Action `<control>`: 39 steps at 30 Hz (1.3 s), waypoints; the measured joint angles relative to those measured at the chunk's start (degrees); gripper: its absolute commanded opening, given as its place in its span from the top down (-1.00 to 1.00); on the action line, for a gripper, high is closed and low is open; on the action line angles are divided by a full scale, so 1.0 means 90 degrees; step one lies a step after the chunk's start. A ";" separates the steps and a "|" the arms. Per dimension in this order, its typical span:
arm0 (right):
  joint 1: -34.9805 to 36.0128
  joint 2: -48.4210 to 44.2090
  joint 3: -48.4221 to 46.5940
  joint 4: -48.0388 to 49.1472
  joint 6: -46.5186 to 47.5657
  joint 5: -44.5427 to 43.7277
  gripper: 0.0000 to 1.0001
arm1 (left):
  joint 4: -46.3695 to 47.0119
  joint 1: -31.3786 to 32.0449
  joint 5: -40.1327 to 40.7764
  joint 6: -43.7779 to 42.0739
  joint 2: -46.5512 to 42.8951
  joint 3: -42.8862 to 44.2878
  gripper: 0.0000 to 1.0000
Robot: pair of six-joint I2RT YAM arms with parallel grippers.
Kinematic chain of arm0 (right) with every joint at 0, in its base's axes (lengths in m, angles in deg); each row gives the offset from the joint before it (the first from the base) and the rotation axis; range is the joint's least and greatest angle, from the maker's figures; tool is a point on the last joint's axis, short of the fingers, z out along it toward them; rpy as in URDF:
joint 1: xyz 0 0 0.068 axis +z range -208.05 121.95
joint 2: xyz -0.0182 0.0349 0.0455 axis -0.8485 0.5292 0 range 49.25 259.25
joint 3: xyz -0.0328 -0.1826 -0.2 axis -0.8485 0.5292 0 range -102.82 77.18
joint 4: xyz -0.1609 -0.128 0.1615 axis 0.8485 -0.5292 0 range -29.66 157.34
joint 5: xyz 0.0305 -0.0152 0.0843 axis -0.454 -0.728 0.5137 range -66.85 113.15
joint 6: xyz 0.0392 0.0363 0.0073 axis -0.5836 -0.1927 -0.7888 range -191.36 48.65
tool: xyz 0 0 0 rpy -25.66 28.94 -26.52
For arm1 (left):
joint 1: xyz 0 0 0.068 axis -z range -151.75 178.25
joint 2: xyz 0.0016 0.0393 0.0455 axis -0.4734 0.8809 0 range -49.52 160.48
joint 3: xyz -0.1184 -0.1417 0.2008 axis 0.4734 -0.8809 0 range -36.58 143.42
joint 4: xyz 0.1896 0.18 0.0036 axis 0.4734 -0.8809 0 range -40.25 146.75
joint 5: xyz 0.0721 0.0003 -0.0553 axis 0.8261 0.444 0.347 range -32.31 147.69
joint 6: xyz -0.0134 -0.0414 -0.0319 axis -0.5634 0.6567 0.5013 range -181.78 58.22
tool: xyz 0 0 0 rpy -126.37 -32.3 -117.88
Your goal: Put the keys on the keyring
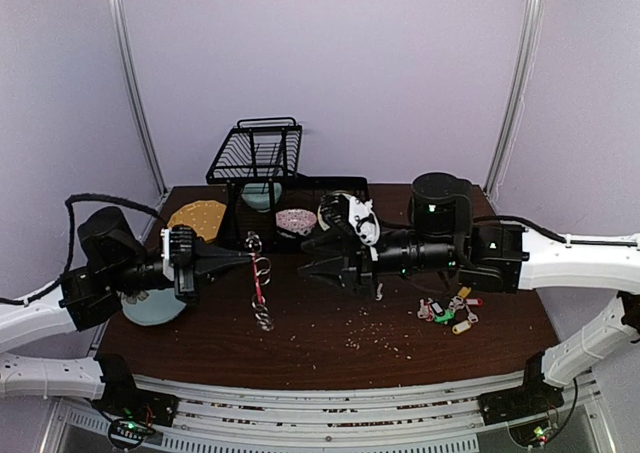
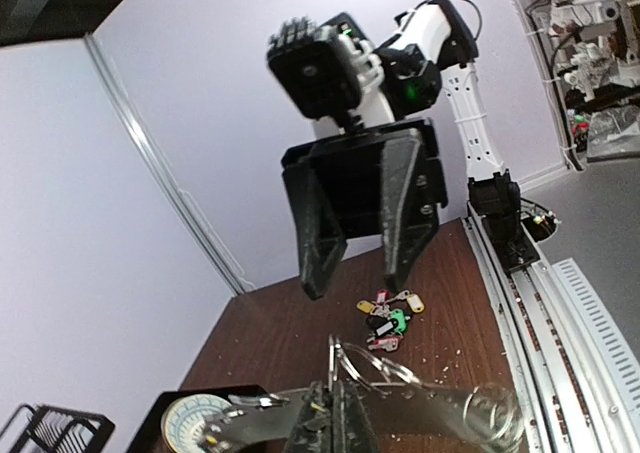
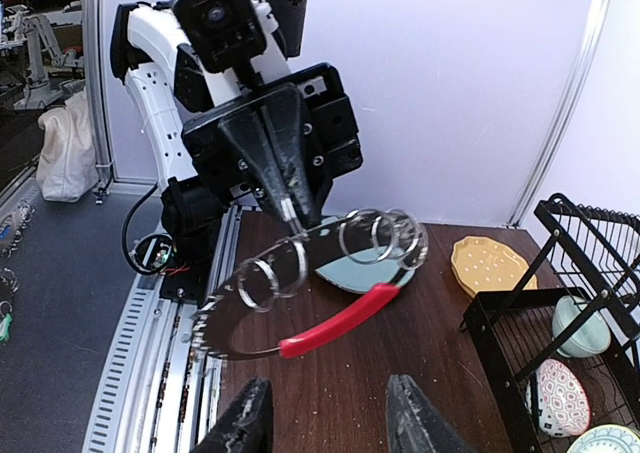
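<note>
The keyring, a metal hoop with one red arc and several small split rings, hangs in the air above the table's middle. My left gripper is shut on its metal edge; in the left wrist view the closed fingertips pinch the hoop. My right gripper faces it from the right, open with nothing between its fingers, a short way from the red arc. The keys, a cluster with coloured tags, lie on the table under the right arm.
A black wire rack stands at the back with bowls in it. A yellow plate and a teal plate lie at the left. Crumbs speckle the brown table. A small pale piece shows below the right arm.
</note>
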 measured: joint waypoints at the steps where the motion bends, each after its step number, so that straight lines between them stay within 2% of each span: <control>1: 0.0002 0.0002 -0.0007 0.0061 -0.0002 0.0029 0.21 | -0.0007 0.0063 0.0000 -0.0231 -0.0102 -0.0032 1.00; 9: 0.0146 0.0019 -0.0046 0.0175 0.0063 0.0267 0.21 | -0.0214 0.0588 0.0146 -0.1710 -0.0362 -0.0044 1.00; 15: 0.0168 0.0010 -0.0046 0.0248 0.0143 0.0379 0.21 | -0.0359 0.0709 0.0398 -0.2120 -0.0335 -0.0044 1.00; 20: 0.0012 -0.0291 0.0189 0.0250 -0.0185 -0.0284 0.14 | -0.0355 0.0709 0.0738 -0.1838 -0.0194 -0.0044 1.00; 23: -0.0624 -0.0522 0.0342 0.0073 -0.1025 -0.1154 0.15 | -0.0442 0.0709 0.0935 -0.1411 0.0092 0.0027 1.00; 27: -0.1746 -0.0495 0.0454 -0.0945 -0.2368 -0.2497 0.19 | -0.0568 0.0709 0.1039 -0.0964 0.0410 0.0158 1.00; 31: -0.2523 -0.0291 0.0903 -0.2157 -0.3531 -0.3344 0.19 | -0.0539 0.0709 0.1081 -0.0678 0.0427 0.0158 1.00; 35: -0.2688 -0.0019 0.1382 -0.2880 -0.3844 -0.3468 0.22 | -0.0532 0.0709 0.1120 -0.0573 0.0425 0.0158 1.00; 39: -0.2769 0.0753 0.1163 -0.3347 -0.3954 -0.3320 0.28 | -0.0549 0.0709 0.1178 -0.0527 0.0432 0.0160 1.00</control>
